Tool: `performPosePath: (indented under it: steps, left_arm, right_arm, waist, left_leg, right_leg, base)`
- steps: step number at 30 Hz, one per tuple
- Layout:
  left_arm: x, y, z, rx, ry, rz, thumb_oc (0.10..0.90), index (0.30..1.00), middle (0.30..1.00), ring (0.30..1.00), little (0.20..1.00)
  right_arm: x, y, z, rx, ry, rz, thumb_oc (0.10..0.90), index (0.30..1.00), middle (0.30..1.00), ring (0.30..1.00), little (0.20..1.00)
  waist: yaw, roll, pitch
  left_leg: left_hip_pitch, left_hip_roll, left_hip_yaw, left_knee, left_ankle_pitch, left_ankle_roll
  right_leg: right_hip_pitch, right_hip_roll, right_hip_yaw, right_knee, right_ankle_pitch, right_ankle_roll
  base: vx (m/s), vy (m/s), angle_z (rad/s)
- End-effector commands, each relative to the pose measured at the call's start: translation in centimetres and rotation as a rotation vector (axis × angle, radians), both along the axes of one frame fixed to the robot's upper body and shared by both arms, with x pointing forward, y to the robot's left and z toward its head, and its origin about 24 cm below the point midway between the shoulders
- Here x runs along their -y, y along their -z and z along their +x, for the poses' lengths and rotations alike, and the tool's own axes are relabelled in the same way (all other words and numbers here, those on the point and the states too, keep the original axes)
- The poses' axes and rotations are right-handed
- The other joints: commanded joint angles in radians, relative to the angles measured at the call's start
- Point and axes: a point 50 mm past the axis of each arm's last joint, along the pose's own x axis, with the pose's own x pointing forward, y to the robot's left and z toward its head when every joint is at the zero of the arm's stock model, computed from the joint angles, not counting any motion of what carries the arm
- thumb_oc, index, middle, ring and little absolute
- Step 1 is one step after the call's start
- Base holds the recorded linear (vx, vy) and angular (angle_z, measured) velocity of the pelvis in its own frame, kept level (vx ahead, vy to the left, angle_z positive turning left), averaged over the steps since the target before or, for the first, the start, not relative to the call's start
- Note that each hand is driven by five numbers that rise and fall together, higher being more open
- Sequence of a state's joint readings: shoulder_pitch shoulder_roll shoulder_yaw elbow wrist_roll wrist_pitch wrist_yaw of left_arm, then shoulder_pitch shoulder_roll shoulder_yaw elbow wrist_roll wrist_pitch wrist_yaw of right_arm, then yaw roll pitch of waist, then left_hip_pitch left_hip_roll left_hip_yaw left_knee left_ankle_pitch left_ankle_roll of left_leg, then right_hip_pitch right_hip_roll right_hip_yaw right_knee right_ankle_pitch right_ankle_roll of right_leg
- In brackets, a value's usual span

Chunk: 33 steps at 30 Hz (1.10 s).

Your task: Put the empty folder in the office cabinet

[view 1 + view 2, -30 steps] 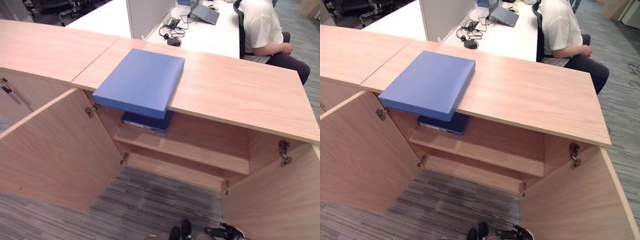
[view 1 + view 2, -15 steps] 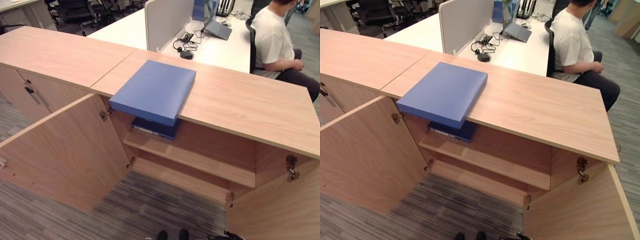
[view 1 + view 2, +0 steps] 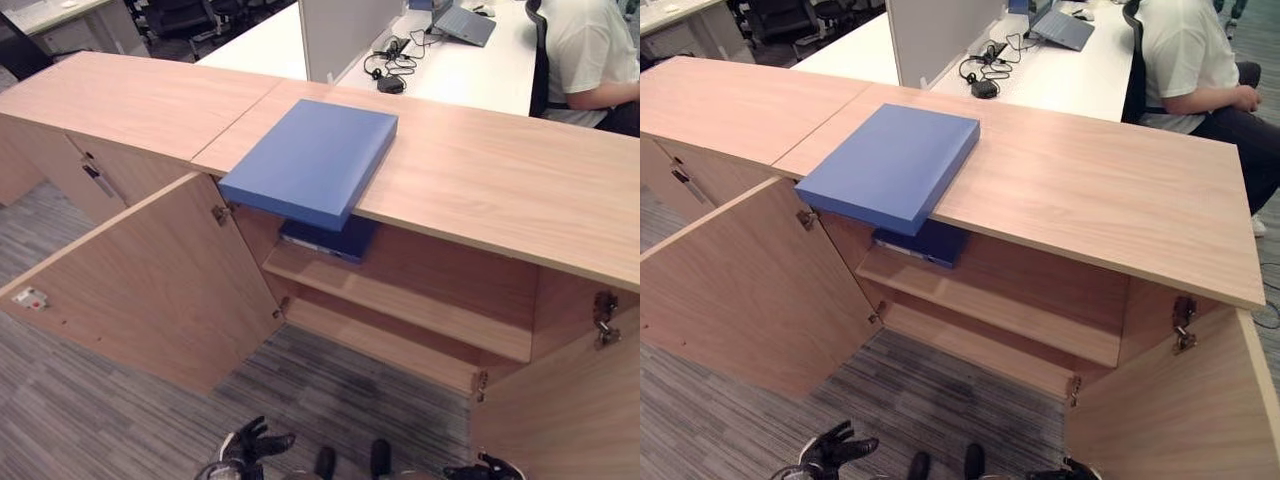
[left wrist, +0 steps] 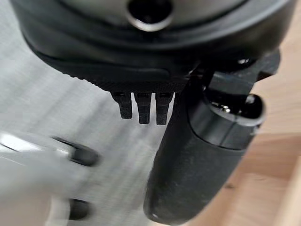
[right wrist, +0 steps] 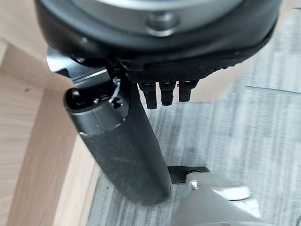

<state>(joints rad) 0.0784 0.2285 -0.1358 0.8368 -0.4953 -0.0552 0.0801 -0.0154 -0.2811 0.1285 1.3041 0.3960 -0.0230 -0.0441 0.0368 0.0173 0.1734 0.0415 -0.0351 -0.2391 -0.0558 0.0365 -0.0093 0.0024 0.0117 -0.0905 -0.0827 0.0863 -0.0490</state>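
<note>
Your fingers point(image 3: 262, 438) on the left hand point(image 3: 243, 452) are spread loose and hold nothing, low over the striped carpet point(image 3: 110, 410) at the near edge of the head views; your right hand point(image 3: 487, 467) shows at the lower right edge, and its wrist view shows short straight fingers point(image 5: 162, 93) and a thumb point(image 5: 124, 148) wide open on nothing, with the carpet past them. Both hands are well apart from the blue folder point(image 3: 312, 159), which lies flat on the cabinet top point(image 3: 500, 190) and overhangs its front edge above the open compartment. Nearer you, the left door point(image 3: 150, 285) and the right door point(image 3: 570, 420) stand swung wide open. Inside, just under the overhang, a darker blue folder point(image 3: 328, 238) lies on the upper shelf point(image 3: 420, 310), with a lower shelf point(image 3: 380, 345) beneath it. Beyond the cabinet, a white desk point(image 3: 450, 70) carries cables point(image 3: 385, 75) and a laptop point(image 3: 465, 22), and a person point(image 3: 595, 55) in a white shirt sits at it. Compared with half a second ago, the whole scene has shifted with your head, the folder has not moved on the top, and your left hand has come into view.
</note>
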Motion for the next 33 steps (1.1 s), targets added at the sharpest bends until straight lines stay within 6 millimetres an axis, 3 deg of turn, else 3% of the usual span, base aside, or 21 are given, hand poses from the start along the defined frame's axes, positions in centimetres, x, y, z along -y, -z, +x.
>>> performPosePath:
  steps: [1,2,3,5,6,7,8,9,11,12,13,14,15,16,17,22,33]
  left_arm:
    - [-4.1,-6.3,3.5,0.397,-0.140,0.023,0.800,0.900,0.900,0.900,0.900]
    - [-4.6,-7.9,3.7,0.471,-0.146,0.037,0.800,0.900,0.900,0.900,0.900]
    - [-4.6,-7.9,3.7,0.470,-0.147,0.037,0.800,0.900,0.900,0.900,0.900]
    - [-5.3,-10.1,3.8,0.563,-0.144,0.067,0.800,0.900,0.900,0.900,0.900]
    - [-6.3,-13.6,4.5,0.712,-0.158,0.123,0.800,0.900,0.900,0.900,0.900]
    - [-6.3,-13.6,4.5,0.711,-0.158,0.123,0.800,0.900,0.900,0.900,0.900]
    - [-7.6,-17.7,4.7,0.861,-0.148,0.295,0.800,0.900,0.900,0.900,0.900]
    - [-7.9,-19.0,4.7,0.902,-0.151,0.370,0.800,0.900,0.900,0.900,0.900]
    - [-7.9,-19.0,4.6,0.901,-0.152,0.373,0.800,0.900,0.900,0.900,0.900]
    - [-8.9,-24.9,4.3,1.084,-0.172,0.780,0.800,0.900,0.900,0.900,0.900]
    - [-8.8,-24.9,4.2,1.082,-0.174,0.788,0.800,0.900,0.900,0.900,0.900]
    - [-9.2,-27.8,3.8,1.149,-0.208,1.073,0.800,0.900,0.900,0.900,0.900]
    - [-9.1,-27.8,3.8,1.149,-0.208,1.074,0.800,0.900,0.900,0.900,0.900]
    - [-9.5,-29.5,3.6,1.162,-0.243,1.284,0.800,0.900,0.900,0.900,0.900]
    - [-9.2,-30.4,3.8,1.186,-0.250,1.371,0.800,0.900,0.900,0.900,0.900]
    - [-6.7,-33.5,5.2,1.350,-0.106,1.593,0.800,0.900,0.900,0.900,0.900]
    - [-1.7,-36.1,7.2,1.533,0.331,1.746,0.800,0.900,0.900,0.900,0.900]
  right_arm:
    - [1.2,-0.1,-1.5,-0.026,0.026,-0.033,0.800,0.900,0.900,0.900,0.900]
    - [1.1,-0.1,-1.7,-0.036,0.026,-0.031,0.800,0.900,0.900,0.900,0.900]
    - [1.1,-0.1,-1.8,-0.037,0.026,-0.031,0.800,0.900,0.900,0.900,0.900]
    - [1.0,0.0,-2.1,-0.052,0.014,-0.025,0.800,0.900,0.900,0.900,0.900]
    - [0.8,0.2,-2.4,-0.065,0.013,-0.015,0.800,0.900,0.900,0.900,0.900]
    - [0.7,0.2,-2.4,-0.065,0.013,-0.015,0.800,0.900,0.900,0.900,0.900]
    - [0.4,0.3,-2.5,-0.055,0.024,-0.003,0.800,0.900,0.900,0.900,0.900]
    - [0.1,0.4,-2.6,-0.054,0.022,0.005,0.800,0.900,0.900,0.900,0.900]
    - [0.0,0.4,-2.6,-0.055,0.021,0.005,0.800,0.900,0.900,0.900,0.900]
    - [-1.1,0.6,-2.6,-0.033,0.016,0.026,0.800,0.900,0.900,0.900,0.900]
    - [-1.2,0.6,-2.6,-0.033,0.014,0.027,0.800,0.900,0.900,0.900,0.900]
    - [-1.9,0.8,-2.5,-0.024,0.004,0.032,0.800,0.900,0.900,0.900,0.900]
    - [-2.0,0.8,-2.5,-0.024,0.004,0.032,0.800,0.900,0.900,0.900,0.900]
    - [-2.4,0.9,-2.4,-0.021,-0.017,0.027,0.800,0.900,0.900,0.900,0.900]
    - [-2.7,0.9,-2.3,-0.022,-0.035,0.024,0.800,0.900,0.900,0.900,0.900]
    - [-3.6,1.0,-1.4,-0.009,-0.117,0.029,0.800,0.900,0.900,0.900,0.900]
    - [-4.0,1.1,-1.4,-0.034,-0.183,0.056,0.800,0.900,0.900,0.900,0.900]
  waist:
    - [0.032,-0.012,-0.067]
    - [0.037,-0.010,-0.069]
    - [0.037,-0.010,-0.070]
    - [0.045,-0.010,-0.073]
    - [0.052,-0.010,-0.076]
    - [0.052,-0.010,-0.076]
    - [0.061,-0.016,-0.081]
    - [0.064,-0.019,-0.083]
    - [0.063,-0.019,-0.082]
    - [0.073,-0.031,-0.089]
    - [0.072,-0.033,-0.088]
    - [0.077,-0.040,-0.092]
    - [0.077,-0.040,-0.092]
    - [0.080,-0.042,-0.097]
    - [0.082,-0.046,-0.100]
    - [0.081,-0.045,-0.122]
    - [0.048,-0.029,-0.149]
  left_leg:
    - [-0.008,-0.054,-0.030,-0.031,-0.011,0.012]
    - [-0.002,-0.056,-0.030,-0.031,-0.014,0.014]
    - [-0.001,-0.056,-0.030,-0.031,-0.015,0.014]
    - [0.005,-0.058,-0.029,-0.031,-0.021,0.018]
    - [0.016,-0.061,-0.030,-0.031,-0.027,0.022]
    - [0.016,-0.061,-0.030,-0.031,-0.027,0.022]
    - [0.024,-0.063,-0.035,-0.031,-0.035,0.024]
    - [0.027,-0.064,-0.036,-0.031,-0.040,0.024]
    - [0.028,-0.064,-0.036,-0.031,-0.040,0.024]
    - [0.037,-0.065,-0.036,-0.031,-0.052,0.024]
    - [0.038,-0.065,-0.036,-0.031,-0.053,0.024]
    - [0.044,-0.065,-0.033,-0.031,-0.058,0.024]
    - [0.044,-0.065,-0.033,-0.031,-0.058,0.024]
    - [0.049,-0.066,-0.031,-0.031,-0.062,0.024]
    - [0.052,-0.066,-0.028,-0.031,-0.065,0.025]
    - [0.066,-0.068,-0.023,-0.031,-0.072,0.027]
    - [0.071,-0.070,-0.006,-0.031,-0.072,0.030]
  right_leg:
    - [0.058,0.001,-0.008,0.009,-0.077,0.100]
    - [0.064,0.000,-0.007,0.003,-0.073,0.103]
    - [0.065,0.000,-0.007,0.002,-0.073,0.103]
    - [0.074,-0.002,-0.003,-0.003,-0.071,0.107]
    - [0.083,-0.004,-0.001,-0.005,-0.072,0.110]
    - [0.084,-0.004,-0.001,-0.005,-0.072,0.110]
    - [0.090,-0.006,0.000,-0.005,-0.074,0.112]
    - [0.093,-0.006,0.002,-0.005,-0.076,0.113]
    - [0.094,-0.006,0.002,-0.005,-0.076,0.113]
    - [0.099,-0.008,0.007,-0.005,-0.078,0.115]
    - [0.100,-0.008,0.007,-0.005,-0.079,0.115]
    - [0.103,-0.009,0.009,-0.005,-0.077,0.116]
    - [0.103,-0.009,0.009,-0.005,-0.077,0.116]
    - [0.105,-0.010,0.011,-0.005,-0.075,0.118]
    - [0.107,-0.010,0.011,-0.005,-0.075,0.119]
    - [0.113,-0.014,0.019,-0.005,-0.070,0.125]
    - [0.110,-0.016,0.034,-0.005,-0.058,0.130]
  base:
    - [0.02,0.100,-0.13]
    - [0.02,0.099,-0.15]
    - [0.00,0.070,-0.09]
    - [0.00,0.078,-0.02]
    - [0.01,0.067,0.04]
    - [0.02,0.086,0.03]
    - [0.02,0.043,0.00]
    - [0.02,0.042,-0.02]
    - [0.01,0.011,0.02]
    - [0.02,0.020,0.07]
    - [0.00,0.000,0.00]
    - [0.01,0.005,-0.03]
    - [0.02,0.014,-0.03]
    - [0.00,0.000,0.00]
    - [0.00,0.000,0.00]
    - [0.00,0.000,0.00]
    - [0.00,0.008,-0.07]
